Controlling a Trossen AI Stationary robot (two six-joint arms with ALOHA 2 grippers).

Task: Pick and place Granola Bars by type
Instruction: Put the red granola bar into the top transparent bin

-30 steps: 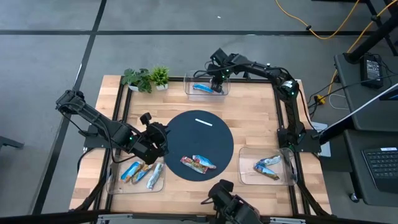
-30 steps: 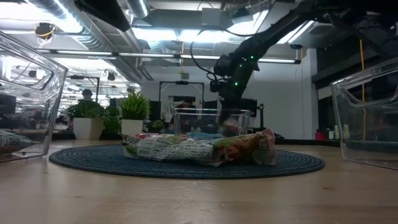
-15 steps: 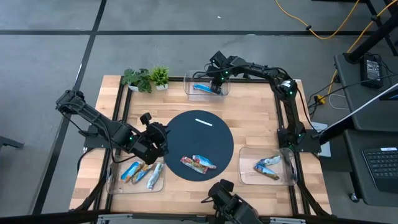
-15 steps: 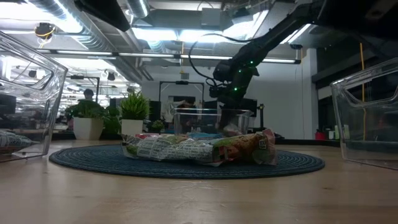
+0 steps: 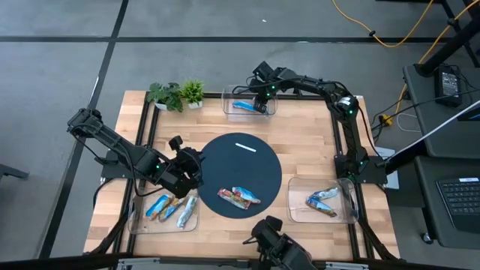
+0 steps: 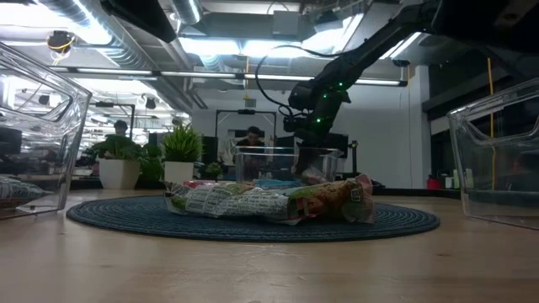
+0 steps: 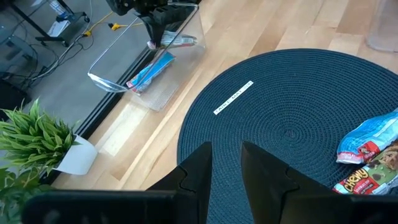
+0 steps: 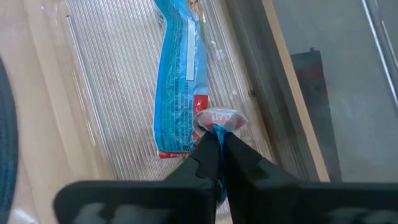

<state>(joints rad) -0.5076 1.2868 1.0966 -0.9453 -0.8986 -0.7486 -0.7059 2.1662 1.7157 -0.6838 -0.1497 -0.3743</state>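
High view shows the right end effector (image 5: 260,100) reaching over the clear plastic bin (image 5: 227,105) at the far edge of the wooden desk (image 5: 307,146), its fingers pinched shut on the crimped end of a blue foil-wrapped granola bar (image 8: 217,127). Directly beneath that end effector, on the ribbed bin floor, lies a second blue-wrapped granola bar (image 8: 179,74), and the held bar hangs just above and partly across it.

The left end effector (image 5: 187,166) hovers at the left edge of the round dark woven mat (image 5: 225,161), fingers (image 7: 202,163) slightly parted and holding nothing. Ahead of it on the mat lies a thin white strip (image 7: 233,97). Near its right side, two granola bars (image 5: 239,197), one blue and silver, the other red-orange, lie touching each other on the mat's near part. Just behind and below this end effector, a clear tray (image 5: 135,217) holds three more wrapped bars (image 5: 171,207) side by side.

Well apart, at the desk's near right corner, another clear bin (image 5: 294,187) contains two bars (image 5: 322,200). Two small potted green plants (image 5: 178,94) stand at the far left corner.
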